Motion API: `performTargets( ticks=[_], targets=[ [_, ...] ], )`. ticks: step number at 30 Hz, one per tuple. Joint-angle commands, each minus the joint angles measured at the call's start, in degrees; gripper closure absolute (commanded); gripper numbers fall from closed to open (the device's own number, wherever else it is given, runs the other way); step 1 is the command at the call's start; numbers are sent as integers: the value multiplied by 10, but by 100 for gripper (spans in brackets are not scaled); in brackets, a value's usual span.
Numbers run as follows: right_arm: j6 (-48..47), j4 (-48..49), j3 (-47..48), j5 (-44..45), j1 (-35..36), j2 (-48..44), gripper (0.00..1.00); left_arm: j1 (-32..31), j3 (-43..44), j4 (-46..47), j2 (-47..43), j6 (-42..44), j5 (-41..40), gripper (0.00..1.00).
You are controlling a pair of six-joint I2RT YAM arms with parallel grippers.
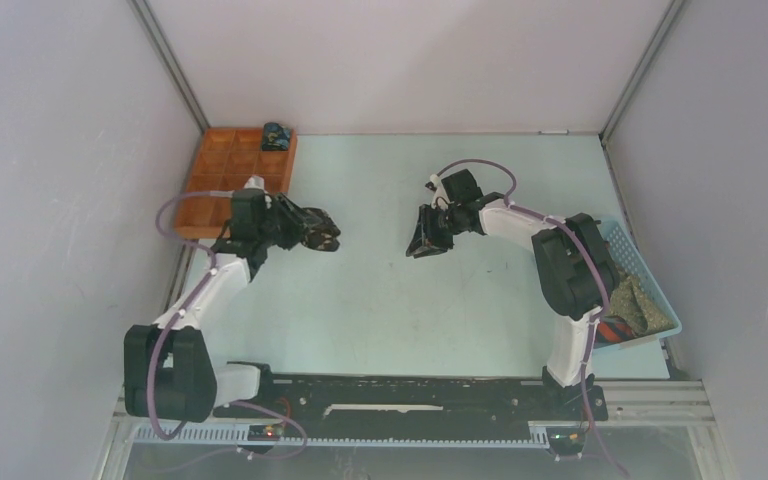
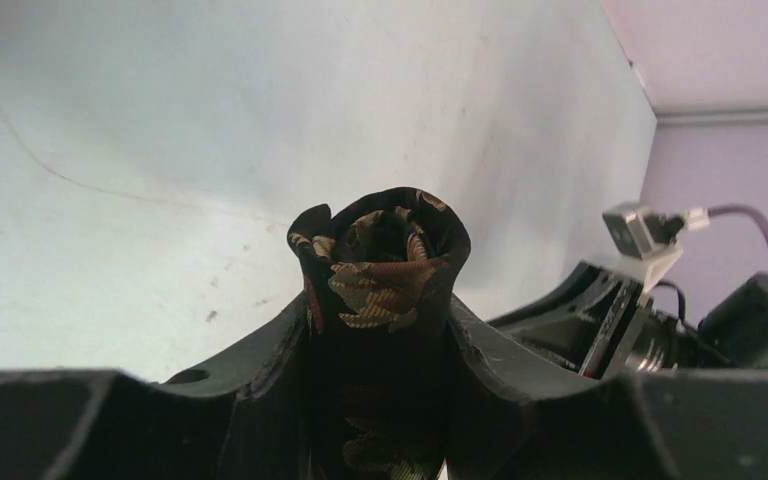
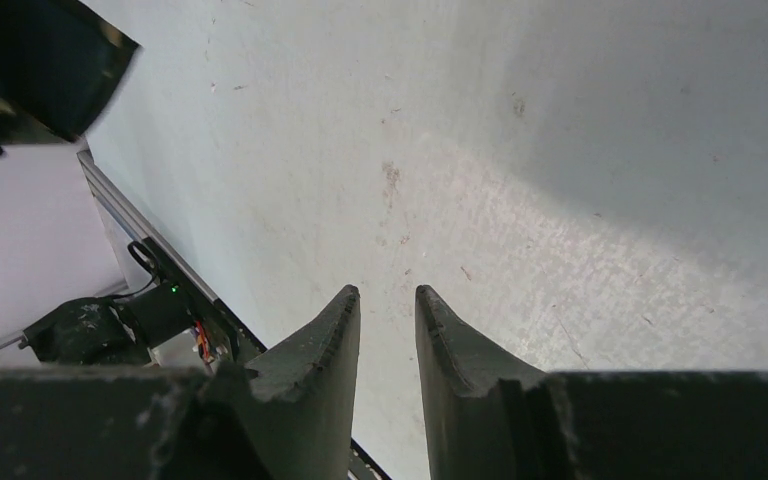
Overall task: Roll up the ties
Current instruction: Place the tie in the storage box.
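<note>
My left claw [image 2: 380,325] is clamped on the rolled black leaf-print tie [image 2: 378,255], holding it over the table [image 2: 110,150] near the orange tray [image 1: 222,170]. Right claw [image 3: 388,300] sits slightly apart, gripping nothing.

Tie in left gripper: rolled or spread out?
Rolled. Left wrist view shows the black leaf-pattern tie coiled, spiral end visible, clamped in the left gripper.

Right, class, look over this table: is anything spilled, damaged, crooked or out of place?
Nothing stands out. The left gripper holds a rolled tie, the orange tray sits in the far left corner, and the loose ties lie inside the blue basket at the right edge. Only faint scuffs mark the table.
</note>
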Motion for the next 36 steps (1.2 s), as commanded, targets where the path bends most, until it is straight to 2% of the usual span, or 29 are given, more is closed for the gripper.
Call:
performTargets(
  ticks=[1, 5, 14, 25, 36],
  targets=[
    [-8, 2, 1, -6, 2, -13, 69, 48, 66, -78, 9, 45, -17, 55],
    [-8, 3, -2, -7, 2, -10, 69, 102, 100, -94, 30, 52, -18, 55],
    [-7, 7, -3, -9, 6, -1, 69, 163, 209, -139, 101, 76, -41, 54],
    [-6, 15, -3, -12, 9, 11, 69, 188, 318, -185, 194, 107, -96, 54],
    [-3, 20, -3, -17, 10, 21, 70, 202, 334, -186, 256, 115, -122, 53]
  ],
)
